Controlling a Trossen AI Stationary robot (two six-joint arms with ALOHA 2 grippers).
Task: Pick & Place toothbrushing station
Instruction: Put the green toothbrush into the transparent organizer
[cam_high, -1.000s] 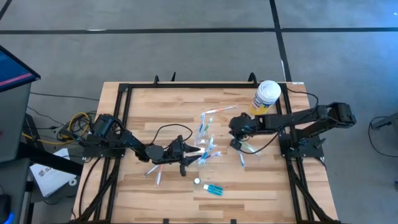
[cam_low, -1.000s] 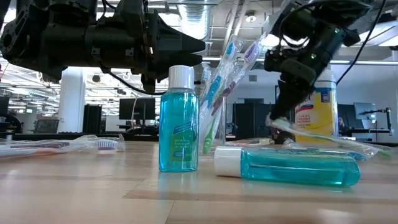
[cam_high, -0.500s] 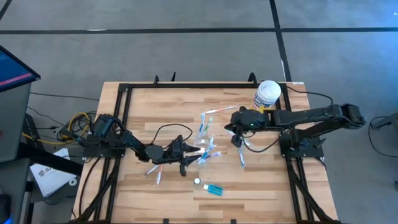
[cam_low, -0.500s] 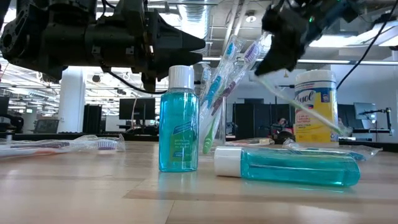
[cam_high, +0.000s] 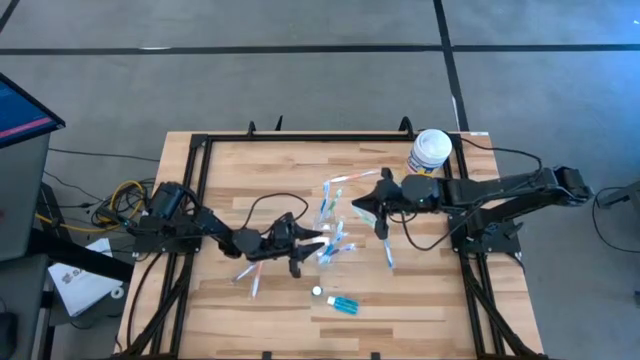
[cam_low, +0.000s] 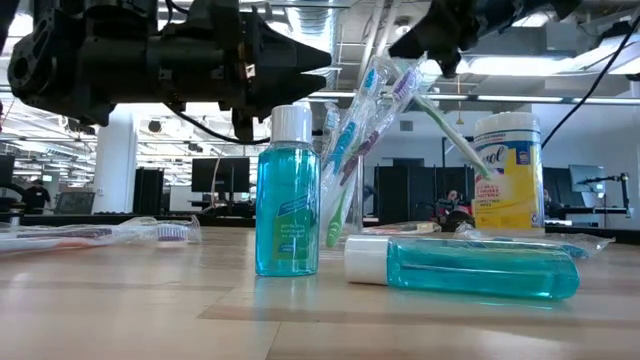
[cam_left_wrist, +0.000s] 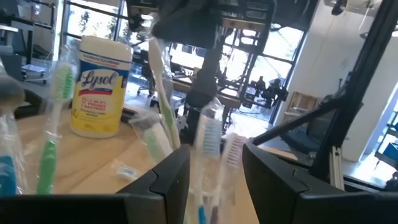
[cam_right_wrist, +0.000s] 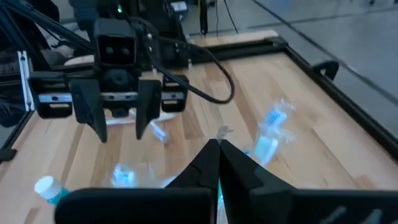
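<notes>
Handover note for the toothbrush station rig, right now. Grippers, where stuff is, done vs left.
Left gripper: part open, raised by the clear tumbler mid-table, not holding it; several wrapped toothbrushes already stand in it.
Right gripper: shut on a green toothbrush, raised above the table just right of the tumbler, brush hanging at a slant.
Loose brushes: some behind the tumbler, one on the right, some on the front left.
Two blue bottles at the front: one upright, one on its side.
Left: drop the held brush in, then gather the loose ones.
</notes>
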